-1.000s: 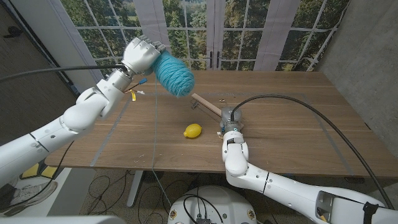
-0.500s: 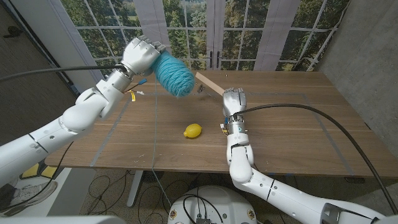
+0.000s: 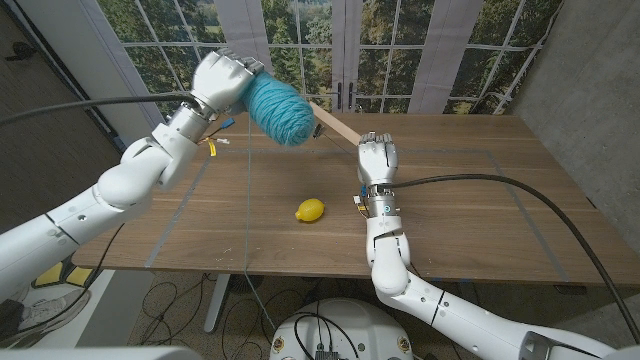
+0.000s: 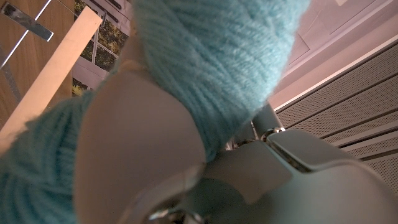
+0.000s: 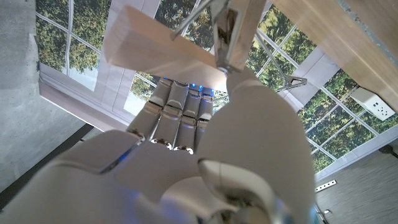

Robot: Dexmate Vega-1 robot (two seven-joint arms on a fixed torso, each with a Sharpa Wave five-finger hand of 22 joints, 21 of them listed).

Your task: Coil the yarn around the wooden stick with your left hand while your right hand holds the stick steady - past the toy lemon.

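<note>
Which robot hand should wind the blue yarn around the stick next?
The left hand. It already grips the ball of blue yarn in the air right beside the wooden stick, while the right hand is busy holding that stick up.

Light: you get light from the room; even, fairly bright.
Shadows: soft, faint under the toy lemon (image 3: 311,210).
Glare: mild sheen on the tabletop.
Blur: your left wrist view is soft, yarn (image 4: 217,56) too close.
Distortion: head view bends at the edges.
</note>
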